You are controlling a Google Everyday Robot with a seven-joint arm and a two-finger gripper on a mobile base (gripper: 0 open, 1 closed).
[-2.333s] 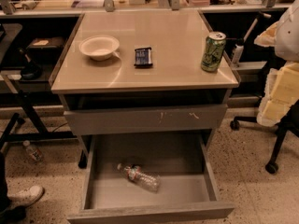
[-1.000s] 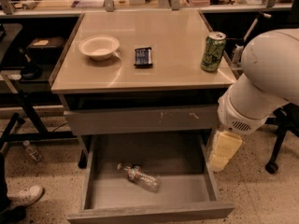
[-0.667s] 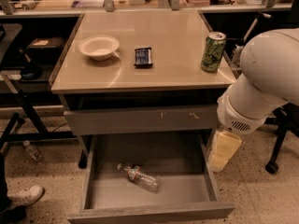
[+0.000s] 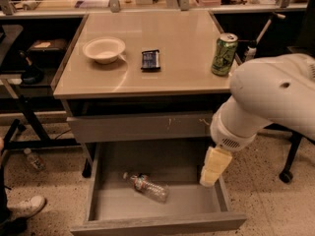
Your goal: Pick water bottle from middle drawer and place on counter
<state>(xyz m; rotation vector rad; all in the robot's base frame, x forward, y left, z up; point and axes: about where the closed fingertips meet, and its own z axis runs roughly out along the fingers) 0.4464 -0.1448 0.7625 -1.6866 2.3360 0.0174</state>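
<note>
One camera view is all I have. My cream-coloured gripper (image 4: pixel 214 167) hangs from the bulky white arm over the right side of the open grey metal middle drawer (image 4: pixel 158 224), just inside its right wall. I cannot tell whether it is parted or closed. It holds nothing.

The small clear crinkled water bottle (image 4: pixel 147 187) lies on its side on the drawer's bare floor, left of centre, white cap toward the back left and well apart from my gripper.

Above, the glossy beige counter (image 4: pixel 182 33) carries a white bowl (image 4: pixel 104 49), a dark flat packet (image 4: pixel 150 59) and a green soda can (image 4: pixel 224 54) near the right edge.

As I judge the risks, the round bottle may roll away if I touch it off-centre, and thin plastic may squirm out of a squeeze. My arm's bulk sits close to the can, so a careless lift could knock it off.

Against the earliest frame, my arm has swung in from the right edge to above the drawer. Since the last two it has moved further in and down, and the bottle has not moved.
</note>
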